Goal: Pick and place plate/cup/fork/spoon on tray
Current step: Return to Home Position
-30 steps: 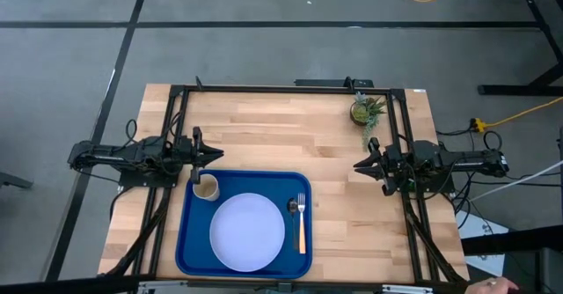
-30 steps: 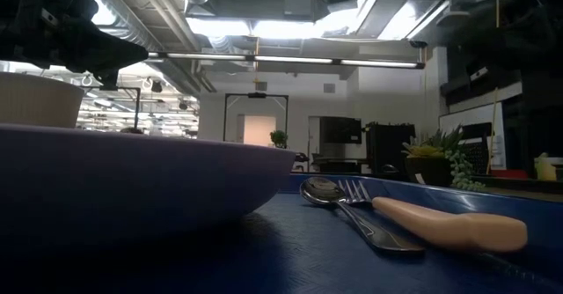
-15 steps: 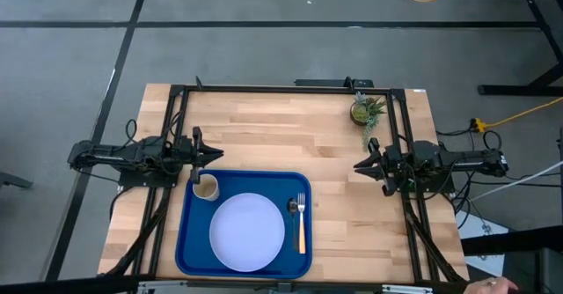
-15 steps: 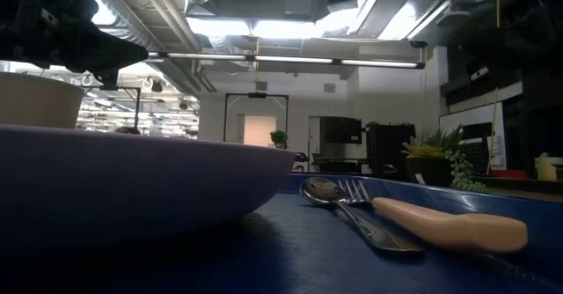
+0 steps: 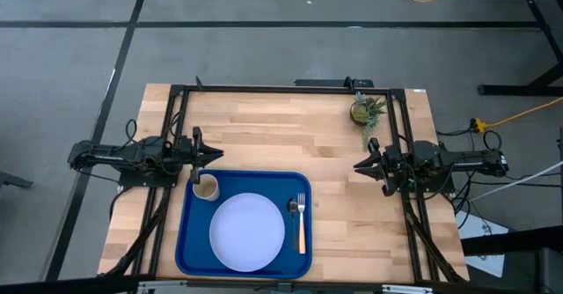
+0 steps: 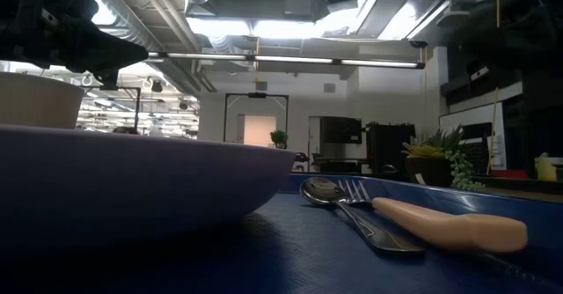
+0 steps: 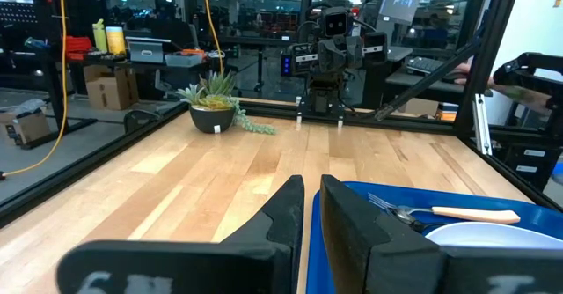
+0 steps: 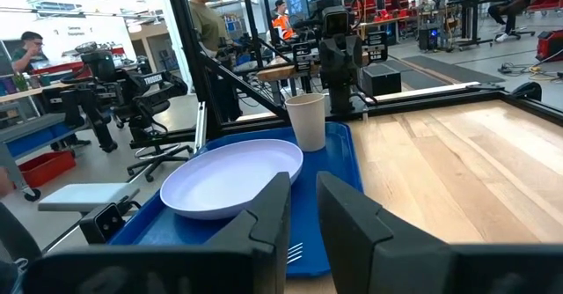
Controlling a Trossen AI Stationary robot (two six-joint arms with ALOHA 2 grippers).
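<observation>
The blue tray (image 5: 182, 232) lies at the table's near edge. On it rest the pale plate (image 5: 247, 232), the tan cup (image 5: 206, 187) upright at its far left corner, and the dark spoon (image 5: 293, 208) and the tan-handled fork (image 5: 302, 224) side by side along its right side. My left gripper (image 5: 204, 156) hovers shut just beyond the cup, at the tray's far left corner. My right gripper (image 5: 359, 165) hovers slightly open over bare wood right of the tray. The right wrist view shows the plate (image 8: 230, 175) and cup (image 8: 308, 121) beyond its fingers.
A small potted plant (image 5: 362, 111) stands at the table's far right. Black frame rails run along the table's left, right and far sides. Bare wood lies between the tray and the far edge. People show in the room beyond the table.
</observation>
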